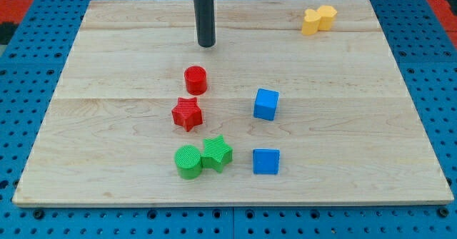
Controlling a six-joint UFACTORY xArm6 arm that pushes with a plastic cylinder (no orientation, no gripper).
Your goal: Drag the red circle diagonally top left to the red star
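Nearest the view's bottom edge of the wooden board [107, 46], a green circle [188, 161] and a green star [216, 153] sit touching each other, the star to the view's right. Just to the right of them, apart, lies a blue cube [266, 161]. Further up, the red star [187, 113] stands left of centre, with a second blue cube [265, 104] well off to its right. The red circle [196, 80] sits just above the star, a little to the right, very near it or barely touching. Beyond that, my tip [206, 45] rests on the board above the red circle, apart from it; it is a plain rod with no jaws to open or close. At the far right corner is a yellow block [318, 19], apparently heart-shaped.
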